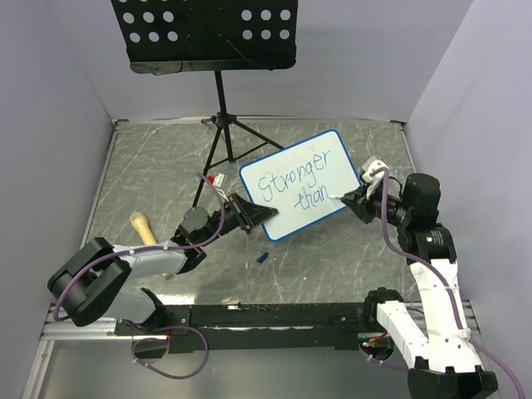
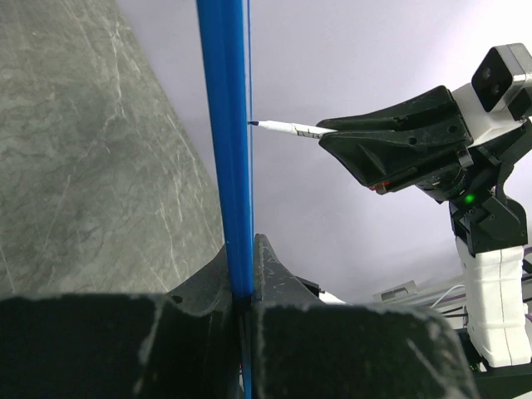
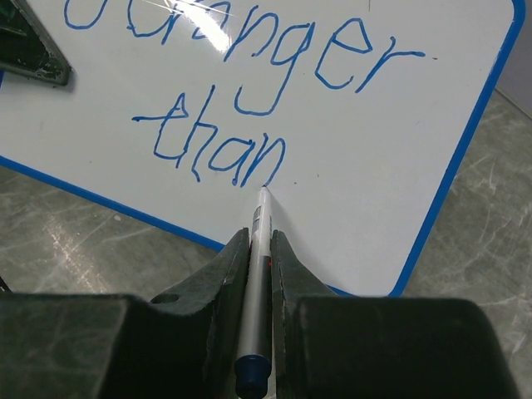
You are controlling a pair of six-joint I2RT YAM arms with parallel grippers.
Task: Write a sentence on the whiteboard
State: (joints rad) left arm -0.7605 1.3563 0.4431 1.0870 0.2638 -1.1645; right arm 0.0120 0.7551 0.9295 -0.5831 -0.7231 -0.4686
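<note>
The whiteboard (image 1: 320,162), white with a blue frame, is held tilted above the table. My left gripper (image 1: 252,214) is shut on its lower left edge; in the left wrist view the blue frame (image 2: 224,150) runs edge-on between the jaws of that gripper (image 2: 242,253). The sentence (image 1: 295,187) reads "Stronger than" in blue, in two slanted lines (image 3: 224,145). My right gripper (image 1: 353,199) is shut on a silver marker (image 3: 259,249). The marker's tip touches the board just after the "n" of "than". The same marker (image 2: 287,127) also shows in the left wrist view.
A black perforated music-stand tray (image 1: 204,33) on a tripod (image 1: 223,125) stands at the back. A wooden handle (image 1: 143,229) lies beside the left arm. A small blue cap (image 1: 262,258) lies on the table below the board. Grey walls close in three sides.
</note>
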